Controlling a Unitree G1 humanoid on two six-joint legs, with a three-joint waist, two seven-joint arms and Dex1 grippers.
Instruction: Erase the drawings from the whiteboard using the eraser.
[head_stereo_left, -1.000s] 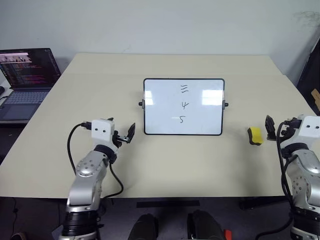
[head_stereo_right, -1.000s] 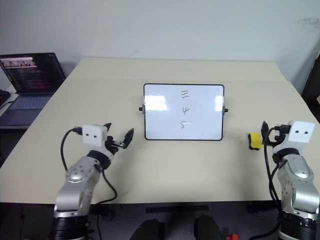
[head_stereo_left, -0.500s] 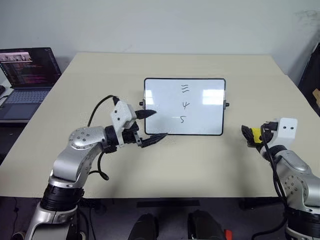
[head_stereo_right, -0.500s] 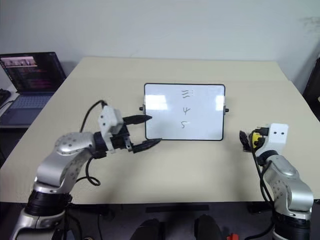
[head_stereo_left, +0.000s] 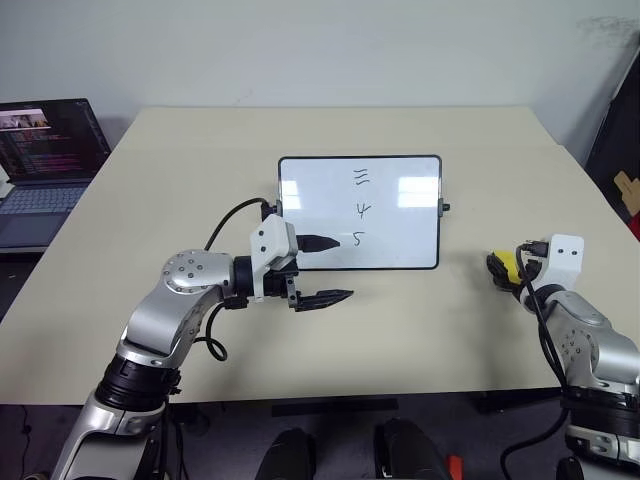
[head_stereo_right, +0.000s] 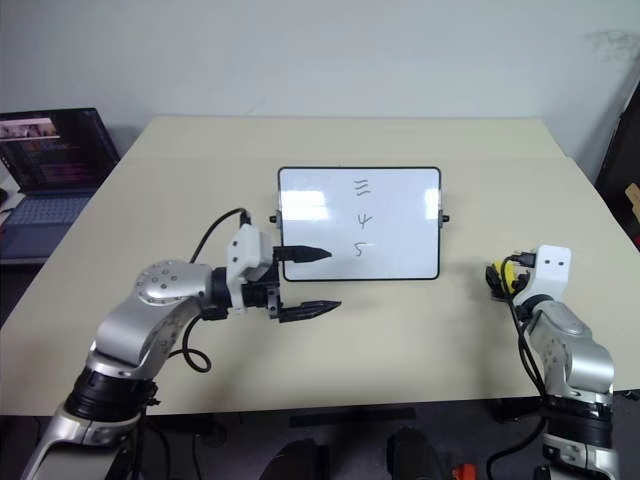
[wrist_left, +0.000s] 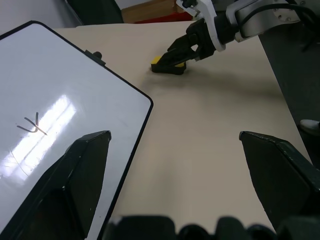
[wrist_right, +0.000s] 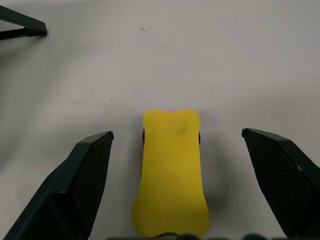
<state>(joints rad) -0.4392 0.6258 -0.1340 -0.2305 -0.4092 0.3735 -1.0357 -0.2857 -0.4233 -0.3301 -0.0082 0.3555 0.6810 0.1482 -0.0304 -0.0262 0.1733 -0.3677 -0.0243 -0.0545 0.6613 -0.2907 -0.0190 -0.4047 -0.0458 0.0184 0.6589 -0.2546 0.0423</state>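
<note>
— Yellow eraser (wrist_right: 172, 175), location?
— Flat on tabletop (head_stereo_left: 420, 330), between the spread fingers of right pincer (head_stereo_left: 507, 271), ungripped.
— Whiteboard (head_stereo_left: 400, 235)?
— Mid-tabletop, drawings (head_stereo_left: 362, 209) intact; left pincer (head_stereo_left: 328, 270) open at its near left corner.

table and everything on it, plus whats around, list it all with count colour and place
rectangular black-framed white whiteboard: 1, white, middle of the table
thin dark marker drawings: 3, dark, stacked down the whiteboard's centre
small yellow block eraser: 1, yellow, on the table right of the whiteboard, between the right gripper's open fingers, not gripped
beige flat-topped table: 1, beige, under all of it
open dark laptop: 1, dark, lit screen, beside the table's far left corner
left gripper: 1, black fingers, open, at the whiteboard's near left edge
right gripper: 1, black fingers, open, around the eraser
</note>
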